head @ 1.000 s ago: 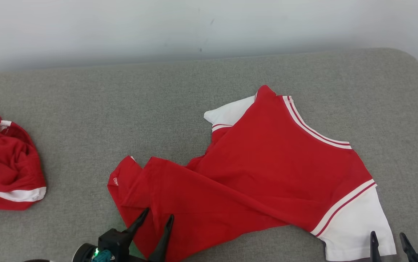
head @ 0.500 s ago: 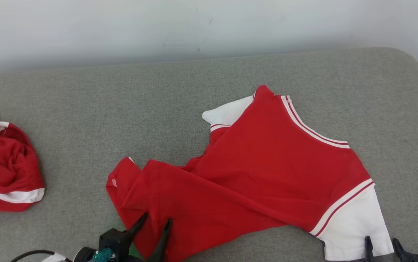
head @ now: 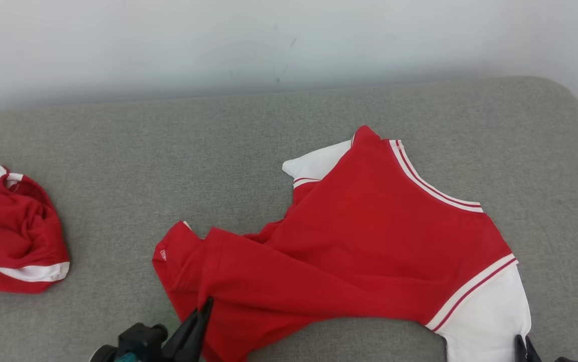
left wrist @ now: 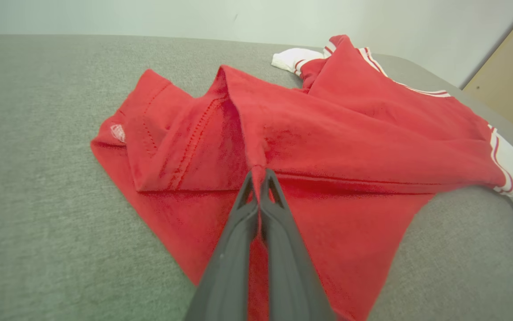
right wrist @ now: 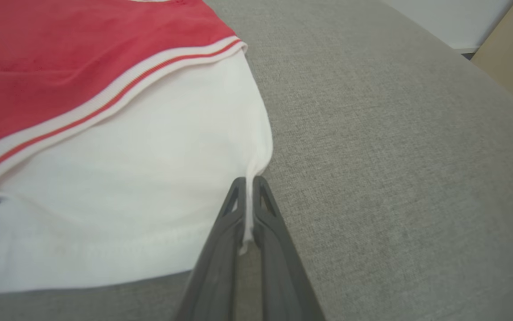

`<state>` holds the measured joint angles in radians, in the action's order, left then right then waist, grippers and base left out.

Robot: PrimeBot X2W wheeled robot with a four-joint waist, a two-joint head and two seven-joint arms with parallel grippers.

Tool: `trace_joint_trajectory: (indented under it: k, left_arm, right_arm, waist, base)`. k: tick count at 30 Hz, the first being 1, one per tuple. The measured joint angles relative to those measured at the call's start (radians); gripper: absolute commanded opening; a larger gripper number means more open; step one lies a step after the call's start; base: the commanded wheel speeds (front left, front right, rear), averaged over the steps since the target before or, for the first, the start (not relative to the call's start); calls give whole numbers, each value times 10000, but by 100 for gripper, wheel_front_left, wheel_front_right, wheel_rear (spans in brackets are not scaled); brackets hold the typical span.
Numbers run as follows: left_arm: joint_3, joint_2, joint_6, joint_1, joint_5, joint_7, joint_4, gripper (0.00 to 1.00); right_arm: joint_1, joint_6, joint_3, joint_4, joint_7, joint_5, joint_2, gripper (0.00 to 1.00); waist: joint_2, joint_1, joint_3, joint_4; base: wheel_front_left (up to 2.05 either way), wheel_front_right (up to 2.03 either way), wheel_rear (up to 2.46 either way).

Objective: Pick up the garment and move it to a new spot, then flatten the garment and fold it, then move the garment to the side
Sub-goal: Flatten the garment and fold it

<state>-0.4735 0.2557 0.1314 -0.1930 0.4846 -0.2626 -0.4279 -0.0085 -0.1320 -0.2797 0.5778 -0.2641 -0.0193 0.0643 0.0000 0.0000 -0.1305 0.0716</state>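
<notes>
Garment: the garment (head: 369, 241), red with white sleeves, lies on the grey cushion (head: 143, 151), right of the middle. Its lower part is twisted over itself.
Left gripper: the left gripper (left wrist: 258, 178) is closed tight on a raised red fold at the near-left part of the cloth. The fold goes up into the fingertips like a small ridge.
Right gripper: the right gripper (right wrist: 248, 187) is closed on the outer edge of the near white sleeve (right wrist: 127, 178). The bite looks thin, maybe only the hem, but this is hard to judge from so close.
Other thing: a second red garment (head: 12, 226) sits bunched at the far left of the cushion, well apart.
Step in hand: the pick-up, I judge. Both grips are made, while the garment rests almost whole on the cushion.
Next move: it calls for both arms to rise together and to keep the cloth between them only lightly stretched. Then the thin sleeve grip does not slip, and the twisted part can hang free before the garment goes to its new spot.
</notes>
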Motion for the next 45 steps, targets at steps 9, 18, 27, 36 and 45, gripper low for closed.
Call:
trace_joint_trajectory:
  k: [9,18,27,36,45]
  left_arm:
    - [485,456,-2,809,-63,15,1534,0]
    - [-648,1534,-2,-2044,995,1553,2872,0]
    - [-1469,2867,0,-6831,3116,3114,2499,0]
    - [-2362,3080,0,-12239,4579,3935,512,0]
    - [-3816,2359,0,-18745,5311,2278,-3248,0]
  right_arm:
    - [661,0,1306,-1801,0,-1459,40,0]
    - [-1579,0,2382,-2895,803,-3129,1296,0]
    - [-6199,0,2583,-2566,2220,-4535,2238,0]
    - [-12322,2,2744,-669,3614,-4986,2242,0]
    - [-20249,2,1864,4190,1745,-1996,1605,0]
  waist:
    - [0,0,139,-215]
    - [0,0,-118,-371]
    - [1,3,-1104,-353]
    - [2,5,-2750,-331]
    - [2,1,-5153,84]
  base:
    - [0,0,0]
    - [0,0,0]
    - [0,0,0]
    - [0,0,0]
    - [0,0,0]
